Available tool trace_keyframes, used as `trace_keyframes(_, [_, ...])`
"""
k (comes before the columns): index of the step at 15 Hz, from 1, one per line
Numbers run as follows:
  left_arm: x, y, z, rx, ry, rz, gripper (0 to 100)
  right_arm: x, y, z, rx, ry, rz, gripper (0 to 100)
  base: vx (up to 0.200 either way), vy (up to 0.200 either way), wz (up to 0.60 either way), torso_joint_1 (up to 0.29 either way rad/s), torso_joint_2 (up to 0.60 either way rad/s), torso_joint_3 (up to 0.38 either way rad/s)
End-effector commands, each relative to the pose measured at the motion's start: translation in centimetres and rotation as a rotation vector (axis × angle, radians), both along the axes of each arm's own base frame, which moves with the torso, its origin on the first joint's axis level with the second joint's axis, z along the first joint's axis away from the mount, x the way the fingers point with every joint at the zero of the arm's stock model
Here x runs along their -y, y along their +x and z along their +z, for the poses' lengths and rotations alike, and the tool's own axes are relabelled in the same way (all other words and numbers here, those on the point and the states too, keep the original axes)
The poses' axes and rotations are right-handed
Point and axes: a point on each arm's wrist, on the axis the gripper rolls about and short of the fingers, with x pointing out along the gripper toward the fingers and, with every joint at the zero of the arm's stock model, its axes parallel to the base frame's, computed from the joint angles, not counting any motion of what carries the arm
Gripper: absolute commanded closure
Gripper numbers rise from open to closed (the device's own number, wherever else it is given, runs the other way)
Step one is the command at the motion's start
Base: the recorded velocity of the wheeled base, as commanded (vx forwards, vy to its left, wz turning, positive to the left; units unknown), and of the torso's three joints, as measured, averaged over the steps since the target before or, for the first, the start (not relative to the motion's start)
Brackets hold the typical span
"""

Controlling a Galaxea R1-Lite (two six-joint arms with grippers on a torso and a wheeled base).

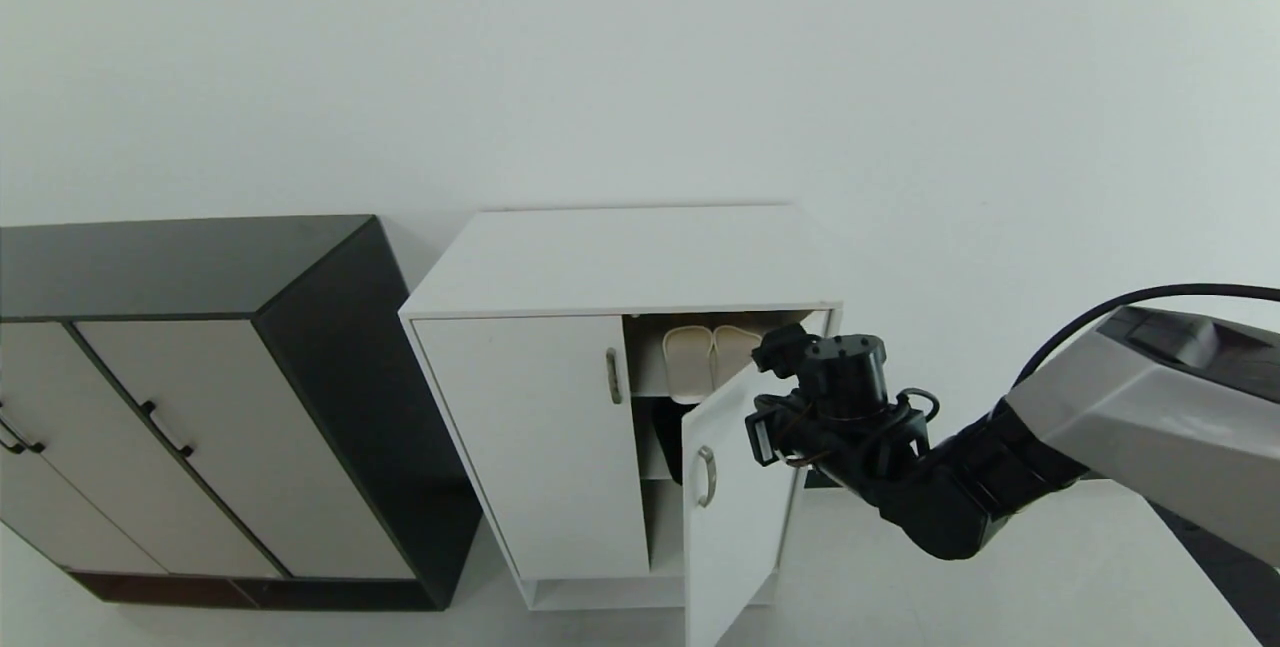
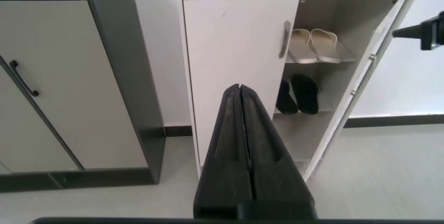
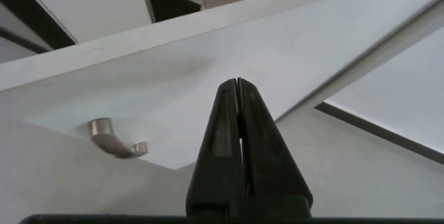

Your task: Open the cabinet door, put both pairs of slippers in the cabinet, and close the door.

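Right gripper (image 1: 778,347) is closed and empty, fingers flat together, just beside the outer face of the half-open right door (image 1: 735,517), up near its top edge. I can't tell if it is touching. The door handle (image 1: 707,475) sits lower on the door than the gripper. I'm not going for it, because closed fingers make a blunt pusher and a push on the outer face is all that closing needs.

The beige slippers (image 1: 710,357) are just past the gripper, inside the white cabinet (image 1: 620,257) on the top shelf. The black slippers (image 2: 298,93) are on the shelf under them. Both pairs are in, so I judge that only shutting the door is left.

Left gripper (image 2: 239,89) is also closed and holds nothing. It is well back from the cabinet front, facing it, and clear of the door's swing. The left door (image 2: 232,64) ahead of it is shut.
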Motion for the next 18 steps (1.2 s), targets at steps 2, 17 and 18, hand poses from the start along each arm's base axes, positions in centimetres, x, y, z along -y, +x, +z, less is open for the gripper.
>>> trace_keyframes(2, [0.0,0.0,0.0,0.001,0.000,-0.001,100,-0.4,2.0,-1.1,0.003,0.016,0.011,100,0.000,0.000,0.00,0.000,0.00,0.000])
trace_keyframes(17, [0.0,0.0,0.0,0.001,0.000,-0.001,100,0.4,9.8,-2.0,0.076,0.166,-0.018,100,0.000,0.000,0.00,0.000,0.00,0.000])
trace_keyframes(18, [0.0,0.0,0.0,0.001,0.000,-0.001,100,0.6,10.4,-2.3,0.083,0.171,-0.027,100,0.000,0.000,0.00,0.000,0.00,0.000])
